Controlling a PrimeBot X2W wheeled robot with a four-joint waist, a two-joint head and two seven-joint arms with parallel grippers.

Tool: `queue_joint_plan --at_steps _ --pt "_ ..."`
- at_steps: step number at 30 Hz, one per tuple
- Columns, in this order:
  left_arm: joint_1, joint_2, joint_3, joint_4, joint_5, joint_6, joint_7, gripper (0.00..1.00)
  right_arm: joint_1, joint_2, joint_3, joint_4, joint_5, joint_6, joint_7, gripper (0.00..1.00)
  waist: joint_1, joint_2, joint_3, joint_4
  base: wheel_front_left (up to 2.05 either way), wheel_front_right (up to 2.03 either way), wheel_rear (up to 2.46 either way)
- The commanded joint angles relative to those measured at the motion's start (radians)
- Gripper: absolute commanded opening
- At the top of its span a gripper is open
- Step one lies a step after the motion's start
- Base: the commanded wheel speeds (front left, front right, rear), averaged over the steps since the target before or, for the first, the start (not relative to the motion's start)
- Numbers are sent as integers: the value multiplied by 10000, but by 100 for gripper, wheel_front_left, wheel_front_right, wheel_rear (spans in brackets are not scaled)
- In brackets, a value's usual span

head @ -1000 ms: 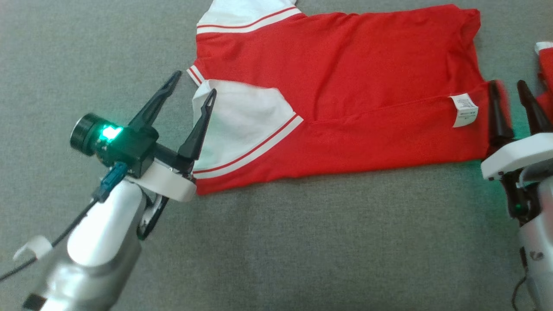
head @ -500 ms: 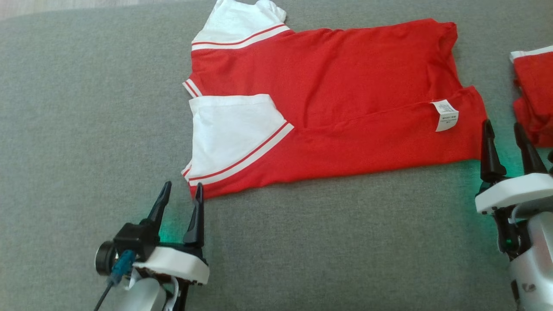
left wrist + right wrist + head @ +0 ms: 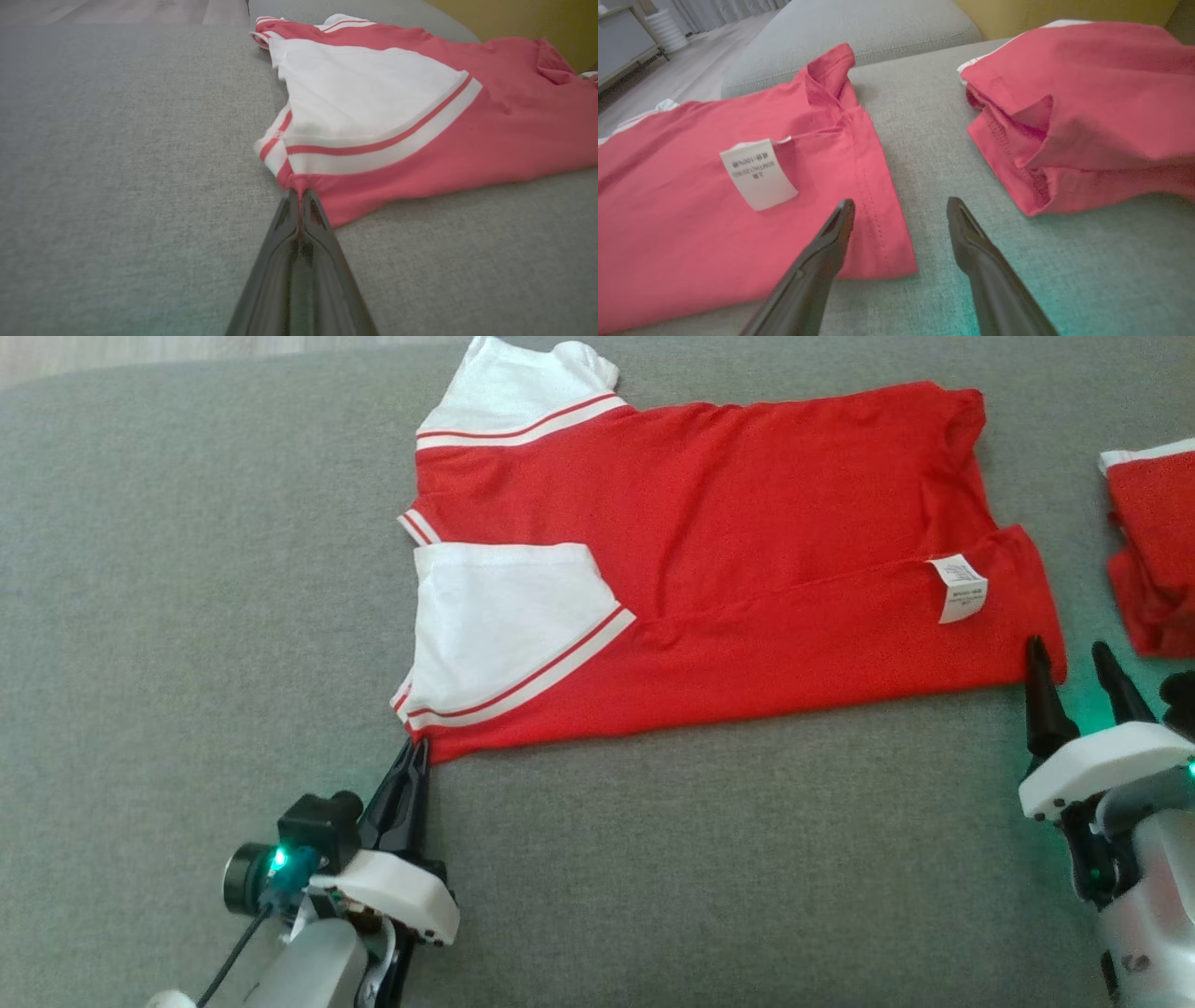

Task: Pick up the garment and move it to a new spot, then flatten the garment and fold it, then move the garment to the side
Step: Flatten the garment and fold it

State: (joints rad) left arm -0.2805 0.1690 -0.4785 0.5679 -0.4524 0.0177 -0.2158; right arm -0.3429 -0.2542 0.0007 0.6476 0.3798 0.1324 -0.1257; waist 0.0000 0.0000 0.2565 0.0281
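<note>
- Looking down in the head view, the garment (image 3: 747, 523) is lying flat on the grey cushion (image 3: 653, 859). Its long axis is running left to right, with the white sleeves toward the left gripper (image 3: 417, 747) and the hem toward the right gripper (image 3: 1068, 649). Each claw is sitting at its own near corner, and the cloth is stretching away ahead of both.
- Facing along the left wrist view, the left gripper (image 3: 299, 192) is pressing its fingers together on the garment's (image 3: 467, 140) near sleeve-side corner, and the rest is spreading ahead and rightward.
- Peering along the right wrist view, the right gripper (image 3: 901, 203) is standing spread apart. One finger is hovering over the garment's (image 3: 668, 210) hem corner near the white label (image 3: 756, 172), the other over bare cushion (image 3: 915, 116). A second red bundle (image 3: 1087, 116) is lying apart beyond it.
</note>
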Motion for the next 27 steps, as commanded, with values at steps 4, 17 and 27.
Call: queue_joint_plan --at_steps 4,17,27 --pt "-332 187 318 -199 152 44 -218 0 -448 -42 57 283 -279 -17 349 100 0 0 12 198 0 0 0" --pt "812 611 464 -1044 190 353 -398 0 682 -249 232 -179 260 -17 876 0 0 0 -821 196 0 0 0" --pt "2921 1029 179 -3063 182 906 58 0 2901 -520 -245 -1817 527 -17 1185 0 0 0 -1432 175 0 0 0"
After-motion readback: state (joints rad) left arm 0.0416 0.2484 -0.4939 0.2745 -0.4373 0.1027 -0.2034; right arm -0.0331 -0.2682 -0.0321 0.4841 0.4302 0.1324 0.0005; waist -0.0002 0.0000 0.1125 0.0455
